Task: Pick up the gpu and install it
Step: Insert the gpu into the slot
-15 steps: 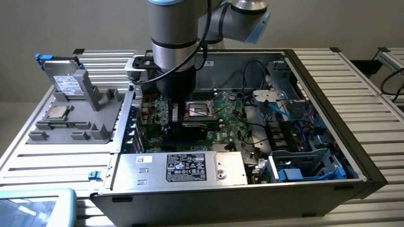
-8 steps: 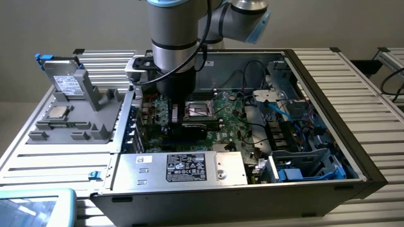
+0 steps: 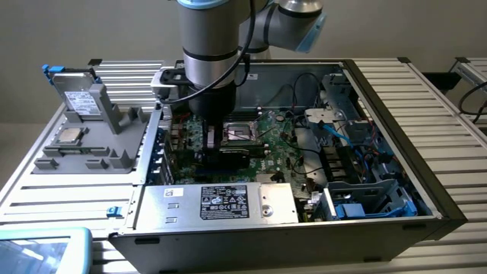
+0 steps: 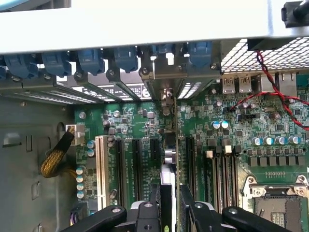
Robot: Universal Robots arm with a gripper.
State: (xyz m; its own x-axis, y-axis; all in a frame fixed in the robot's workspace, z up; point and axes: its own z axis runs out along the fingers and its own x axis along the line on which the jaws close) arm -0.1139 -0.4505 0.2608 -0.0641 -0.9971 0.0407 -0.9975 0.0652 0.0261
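Since the card has to go into its slot edge first, I hold the gpu (image 4: 167, 166) standing on edge, so that in the wrist view it is a thin strip running away from me. My end effector (image 4: 170, 195) is closed to a narrow gap on it, one finger pressed against each flat face. That grip keeps the board upright and leaves its lower edge free.

The gpu lies parallel to the long black expansion slots (image 4: 136, 164) on the green motherboard (image 4: 130, 121), with slots on either side of it. Its far end points at the slotted rear wall, where a row of blue retention clips (image 4: 128, 58) sits above the bracket openings. I judge it is lined up so that the card's end meets one of those openings. Whether its lower edge is already in a slot or just above one I cannot tell, because the card hides the spot beneath it.

Beside this row are the memory slots (image 4: 224, 164), and past them the open processor socket (image 4: 277, 203). In the exterior view my arm reaches straight down into the open computer case (image 3: 426, 188), lying on its side on the counter (image 3: 76, 194), with the power supply (image 3: 228, 202) at the near wall
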